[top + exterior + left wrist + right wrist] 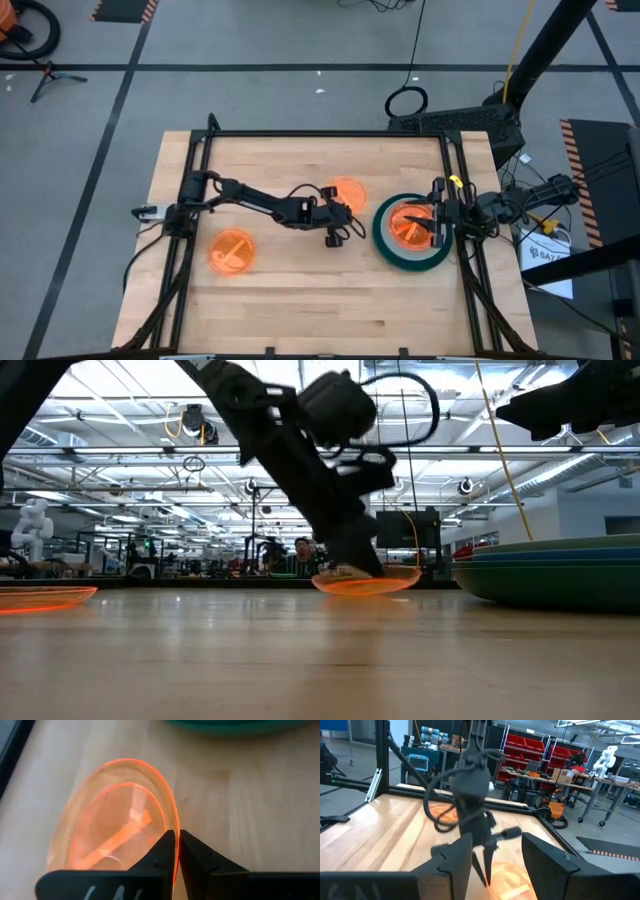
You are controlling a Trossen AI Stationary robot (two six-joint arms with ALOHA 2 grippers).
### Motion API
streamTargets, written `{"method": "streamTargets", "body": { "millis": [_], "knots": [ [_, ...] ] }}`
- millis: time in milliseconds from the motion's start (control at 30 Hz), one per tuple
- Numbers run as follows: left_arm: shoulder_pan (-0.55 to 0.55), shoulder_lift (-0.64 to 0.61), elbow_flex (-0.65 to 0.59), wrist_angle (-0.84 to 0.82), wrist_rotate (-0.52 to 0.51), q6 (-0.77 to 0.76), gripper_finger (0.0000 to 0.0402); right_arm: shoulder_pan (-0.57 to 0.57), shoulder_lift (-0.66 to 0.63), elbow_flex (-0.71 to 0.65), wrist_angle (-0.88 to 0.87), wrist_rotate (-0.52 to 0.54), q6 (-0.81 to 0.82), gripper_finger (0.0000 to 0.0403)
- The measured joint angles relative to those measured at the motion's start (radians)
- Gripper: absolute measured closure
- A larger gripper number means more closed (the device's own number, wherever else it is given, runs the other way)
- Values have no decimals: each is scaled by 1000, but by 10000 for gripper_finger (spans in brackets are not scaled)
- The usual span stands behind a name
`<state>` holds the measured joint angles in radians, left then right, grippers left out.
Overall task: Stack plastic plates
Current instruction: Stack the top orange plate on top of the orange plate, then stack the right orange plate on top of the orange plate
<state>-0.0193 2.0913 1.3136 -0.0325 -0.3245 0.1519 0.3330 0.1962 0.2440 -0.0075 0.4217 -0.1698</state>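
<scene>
A small translucent orange plate (115, 830) lies at the table's middle (347, 192) and shows low in the low view (365, 582). My left gripper (176, 845) is shut on its rim. A second orange plate (232, 250) rests flat on the table's left part. On the right stands a stack of plates (412, 232), a large dark green one at the bottom (550, 585) and an orange one on top (408, 225). My right gripper (437, 228) hangs open over the stack's right part, touching nothing (495, 840). My left gripper pinches the orange plate's rim (174, 827) between its two fingertips (162, 851), with one finger inside the plate and one outside. The fingers point down from above (350, 568). The plate sits at table height; whether it is lifted clear I cannot tell.
A black frame (330, 133) runs along the table's far and side edges. Bare wood lies across the near half (330, 300) and the far left (250, 160). In the low view the stack (550, 570) rises at the right, with the room behind it.
</scene>
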Motion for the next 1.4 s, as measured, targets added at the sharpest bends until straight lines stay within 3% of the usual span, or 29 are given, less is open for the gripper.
{"method": "streamTargets", "body": {
  "millis": [367,600,1400],
  "knots": [
    [-69,-155,1,-86,0,36,371,0,45,0,26,50,49,239],
    [-120,-229,1,-169,-1,37,371,0,149,35,64,49,55,239],
    [-206,-261,2,-416,-27,21,371,0,804,383,83,62,170,239]
  ]
}}
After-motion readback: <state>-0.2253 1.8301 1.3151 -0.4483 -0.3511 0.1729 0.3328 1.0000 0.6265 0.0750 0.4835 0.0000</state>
